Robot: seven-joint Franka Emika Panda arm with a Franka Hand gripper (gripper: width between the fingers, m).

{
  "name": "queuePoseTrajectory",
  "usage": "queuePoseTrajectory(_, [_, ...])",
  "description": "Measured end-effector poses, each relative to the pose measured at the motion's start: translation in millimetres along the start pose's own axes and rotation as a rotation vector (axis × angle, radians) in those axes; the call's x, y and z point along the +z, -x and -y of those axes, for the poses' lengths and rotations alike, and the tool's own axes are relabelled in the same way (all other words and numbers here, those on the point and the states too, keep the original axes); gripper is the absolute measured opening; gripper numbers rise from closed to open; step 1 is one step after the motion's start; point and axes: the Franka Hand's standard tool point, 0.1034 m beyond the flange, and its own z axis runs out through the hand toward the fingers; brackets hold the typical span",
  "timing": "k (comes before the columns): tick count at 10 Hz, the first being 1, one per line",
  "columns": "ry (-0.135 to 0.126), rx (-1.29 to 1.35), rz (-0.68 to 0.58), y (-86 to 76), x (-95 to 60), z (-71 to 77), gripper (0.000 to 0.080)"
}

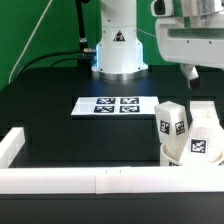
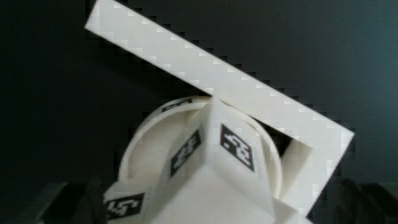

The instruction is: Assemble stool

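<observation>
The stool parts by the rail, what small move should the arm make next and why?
Probably lower straight toward the stool parts. The gripper hangs above them with nothing visibly in it, and the wrist view shows a tagged leg directly below, close against the white rail. Whether the gripper is open is unclear.

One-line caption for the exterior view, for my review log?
Stool parts clustered against the white rail at the exterior view's right, marker board mid-table, gripper hanging above.

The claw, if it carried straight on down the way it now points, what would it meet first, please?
Most likely the stool. The claw hangs above it, and the wrist view looks straight onto a tagged leg. Depth is unclear, so it could just miss and reach the table.
</observation>
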Motion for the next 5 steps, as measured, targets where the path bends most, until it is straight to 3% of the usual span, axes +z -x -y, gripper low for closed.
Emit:
queuePoseTrajectory(3, [0.008,-0.204,-0.007,-4.5,0.6,-1.9,0.0649])
queuePoseTrajectory(4, [0.048,-0.453,-0.038,-5.8,0.7,-1.1,0.0649])
queuePoseTrajectory(5, [0.055,-0.645,-0.054,-5.0,3.7,2.1,0.0649])
